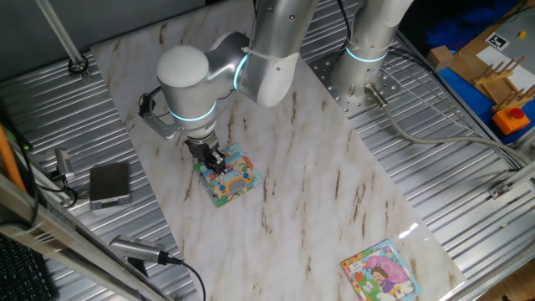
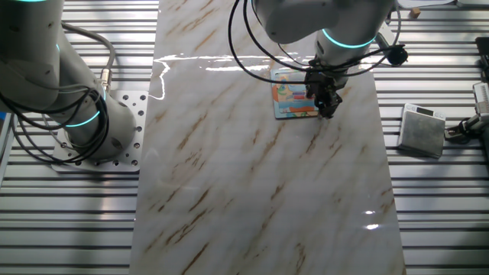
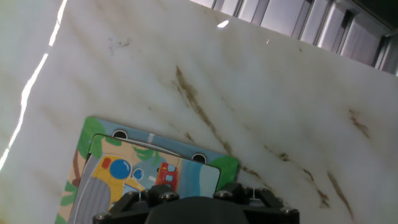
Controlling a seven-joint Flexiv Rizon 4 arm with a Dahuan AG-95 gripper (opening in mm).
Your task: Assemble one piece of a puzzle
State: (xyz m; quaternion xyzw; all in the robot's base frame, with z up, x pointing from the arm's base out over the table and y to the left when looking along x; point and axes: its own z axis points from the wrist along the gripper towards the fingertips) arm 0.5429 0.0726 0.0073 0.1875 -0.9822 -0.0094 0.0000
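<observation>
In one fixed view the black two-finger gripper point(image 1: 216, 159) hangs low over the small square puzzle point(image 1: 227, 176) with its teal, green and orange border on the marble-patterned desk point(image 1: 334, 184). From the other fixed view, the gripper point(image 2: 326, 104) sits at that puzzle's point(image 2: 293, 95) edge. In the hand view the puzzle point(image 3: 149, 174) lies directly beneath the gripper; I cannot tell how the jaws stand, and the piece cannot be made out.

**Bystanders around the marble board**

A marble-patterned board point(image 1: 334, 159) lies over a ribbed metal table point(image 1: 468, 167). At its near right corner rests a second square puzzle point(image 1: 380, 270) showing a pink-dressed girl. Left of the board sits a small grey box point(image 1: 109, 184) with cables point(image 1: 159, 257) nearby. Far right, cardboard point(image 1: 481, 50) and an orange block point(image 1: 512, 119) sit on blue.
</observation>
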